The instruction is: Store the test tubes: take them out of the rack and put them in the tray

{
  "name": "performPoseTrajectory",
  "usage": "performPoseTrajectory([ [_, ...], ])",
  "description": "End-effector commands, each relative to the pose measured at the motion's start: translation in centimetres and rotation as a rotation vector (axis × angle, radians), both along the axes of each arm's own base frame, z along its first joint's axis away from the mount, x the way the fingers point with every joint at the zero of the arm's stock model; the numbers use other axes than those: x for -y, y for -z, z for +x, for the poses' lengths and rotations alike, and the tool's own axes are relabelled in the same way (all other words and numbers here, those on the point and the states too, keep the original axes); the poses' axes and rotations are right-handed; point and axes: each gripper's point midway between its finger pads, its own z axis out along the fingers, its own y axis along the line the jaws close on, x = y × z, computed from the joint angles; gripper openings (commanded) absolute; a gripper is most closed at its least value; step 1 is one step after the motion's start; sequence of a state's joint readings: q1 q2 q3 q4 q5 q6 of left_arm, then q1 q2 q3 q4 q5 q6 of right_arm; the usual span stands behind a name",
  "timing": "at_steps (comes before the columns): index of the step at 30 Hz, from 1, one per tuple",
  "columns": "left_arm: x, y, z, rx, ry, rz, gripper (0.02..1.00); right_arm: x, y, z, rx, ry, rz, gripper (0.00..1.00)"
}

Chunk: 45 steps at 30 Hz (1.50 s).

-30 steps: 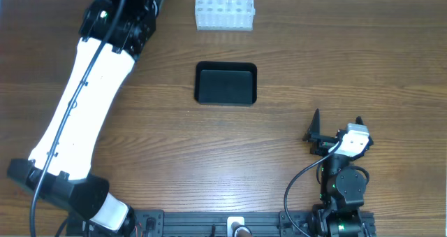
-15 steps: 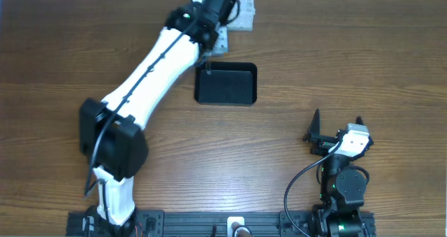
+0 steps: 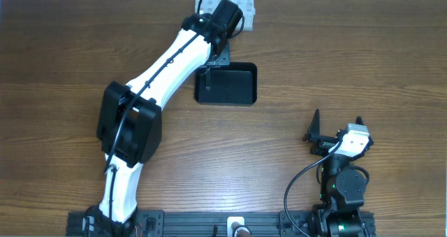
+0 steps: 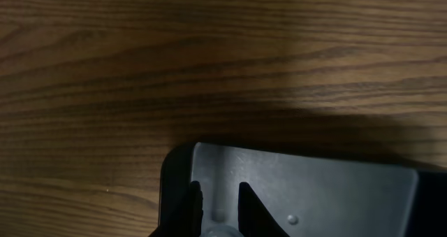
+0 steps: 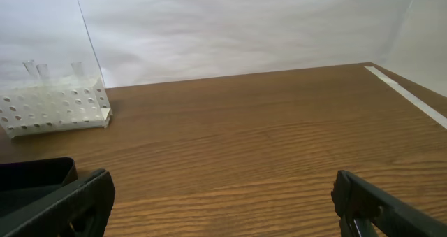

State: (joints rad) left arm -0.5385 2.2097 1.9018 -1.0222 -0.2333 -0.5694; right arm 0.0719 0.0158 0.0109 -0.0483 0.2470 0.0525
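Over tray (image 3: pixel 234 87) left rear corner: left gripper (image 4: pixel 220 205) clenched on a test tube (image 4: pixel 219 229). Just behind tray: rack (image 5: pixel 56 108), more tubes (image 5: pixel 43 70) standing in it. Well right of tray, toward the arm bases: right gripper (image 3: pixel 338 117), fingers spread, holding nothing.

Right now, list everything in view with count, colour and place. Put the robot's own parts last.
Table: one, brown wood, under everything.
Tray: one, black, mid-table, nearer the arms than the rack.
Rack: one, white with holes, on the table's far side, beyond the tray.
Rack tubes: at least three, clear, upright in the rack.
Held tube: one, pale, between the left tool's fingers, over a corner of the tray.
Left tool: one, black, shut on the held tube.
Right tool: one, black, open, near its own base.
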Motion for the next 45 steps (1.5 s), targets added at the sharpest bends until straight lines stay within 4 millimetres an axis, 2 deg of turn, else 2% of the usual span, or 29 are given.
performPoseTrajectory([
  [1, -0.8, 1.8, 0.1, -0.036, -0.025, 0.018, 0.08, 0.3, 0.1, -0.1, 0.003, 0.018, 0.005, 0.991],
  [6, -1.0, 3.2, -0.1, -0.064, -0.013, 0.038, 0.086, 0.3, 0.1, -0.1, 0.003, 0.018, 0.005, 0.993],
  [29, -1.0, 4.8, -0.5, -0.106, -0.004, 0.042, 0.115, 0.3, 0.1, -0.1, 0.003, 0.018, 0.005, 0.993],
  [36, -1.0, 4.8, -0.4, -0.105, -0.005, 0.041, 0.196, 0.3, 0.1, -0.1, 0.003, 0.018, 0.005, 0.993],
  [41, -0.9, 4.7, -0.3, -0.099, -0.005, 0.039, 0.325, 0.3, 0.1, -0.1, 0.003, 0.018, 0.005, 0.993],
  [45, -0.9, 3.5, 0.2, -0.067, -0.008, 0.034, 0.354, 0.3, 0.1, -0.1, 0.003, 0.018, 0.005, 0.993],
])
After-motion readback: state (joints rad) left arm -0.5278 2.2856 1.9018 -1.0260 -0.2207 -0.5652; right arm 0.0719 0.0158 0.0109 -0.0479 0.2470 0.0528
